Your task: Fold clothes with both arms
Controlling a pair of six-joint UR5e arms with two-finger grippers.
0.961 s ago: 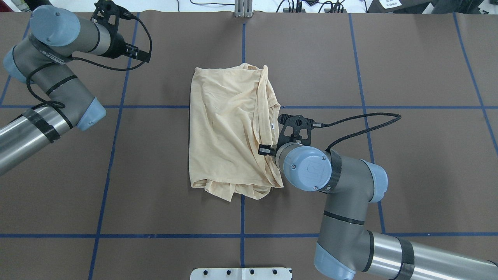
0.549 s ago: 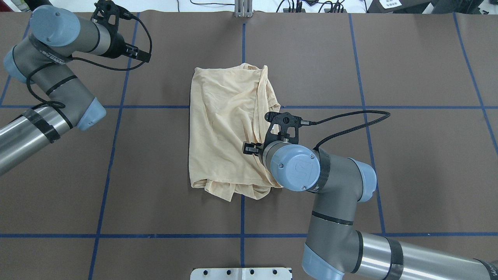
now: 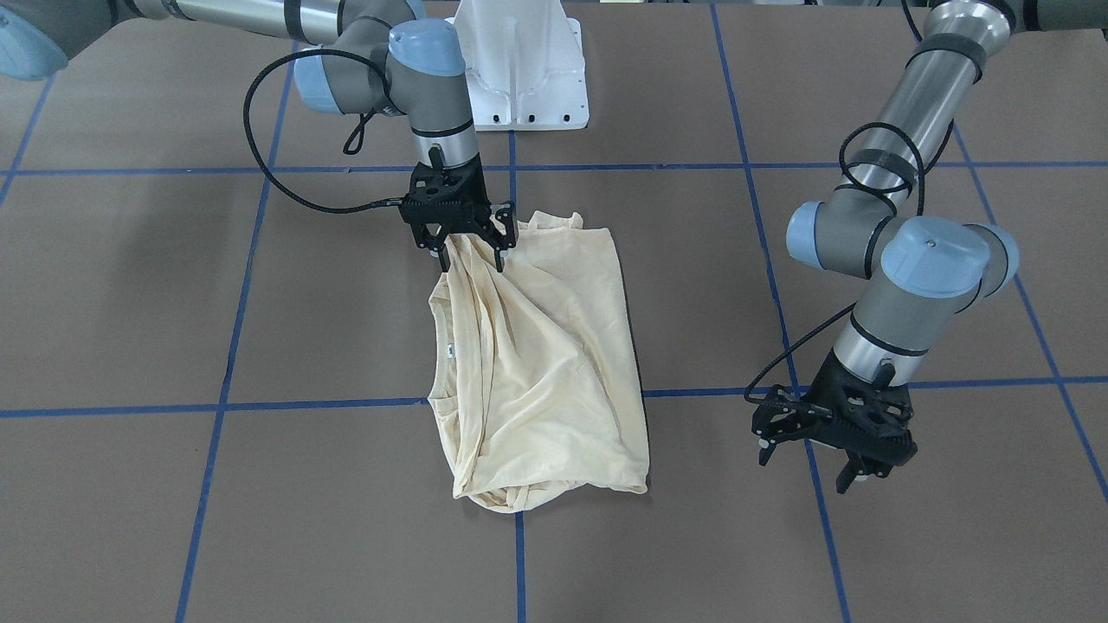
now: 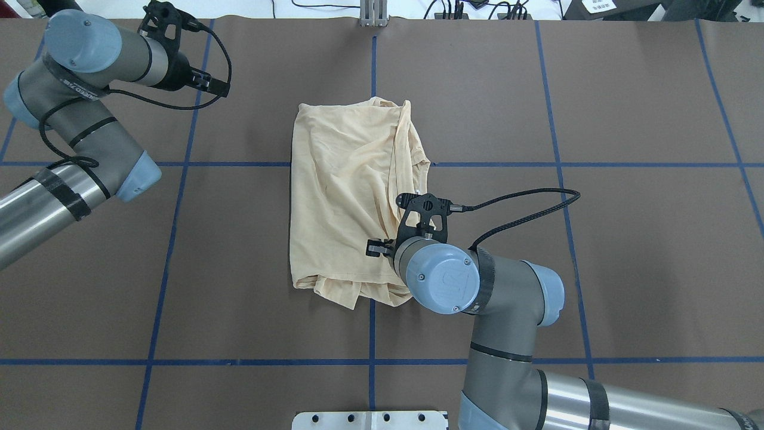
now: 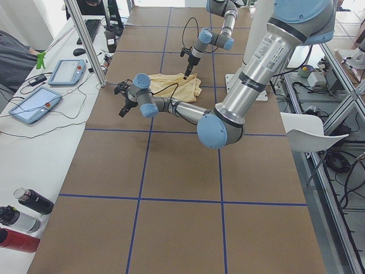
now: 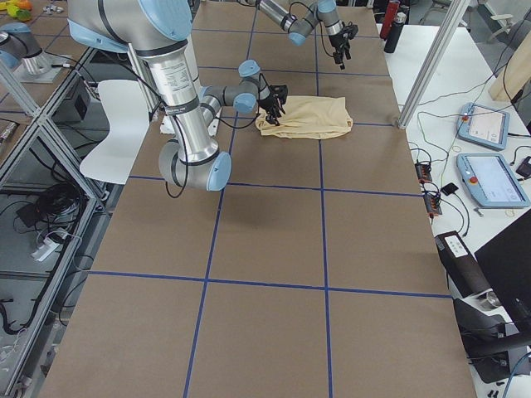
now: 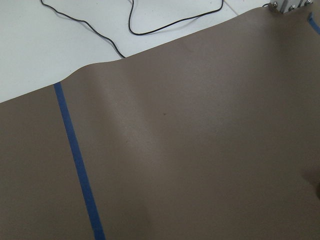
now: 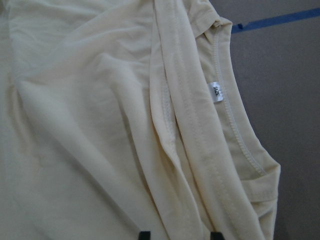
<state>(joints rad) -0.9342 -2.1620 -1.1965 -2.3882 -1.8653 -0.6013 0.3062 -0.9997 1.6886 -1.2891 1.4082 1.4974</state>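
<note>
The pale yellow shirt (image 4: 346, 197) lies folded and wrinkled in the middle of the brown table, with its collar side toward the right arm. Its small white neck label (image 8: 215, 91) shows in the right wrist view. My right gripper (image 3: 473, 264) hangs open right over the shirt's edge nearest the robot, and its fingertips (image 8: 145, 234) straddle a ridge of folded cloth (image 8: 170, 150). My left gripper (image 3: 805, 472) is open and holds nothing. It hovers over bare table far from the shirt (image 3: 554, 363), near the table's far edge.
The white pedestal base (image 3: 519, 61) stands at the robot's edge of the table. Blue tape lines (image 4: 179, 179) cross the brown cover. An aluminium post (image 4: 373, 12) and cables stand at the far edge. Tablets (image 5: 34, 103) and bottles (image 5: 23, 217) lie on the side bench.
The right gripper has moved left and toward the robot, from beside the collar to over the shirt's right edge. The left arm and the shirt have stayed put.
</note>
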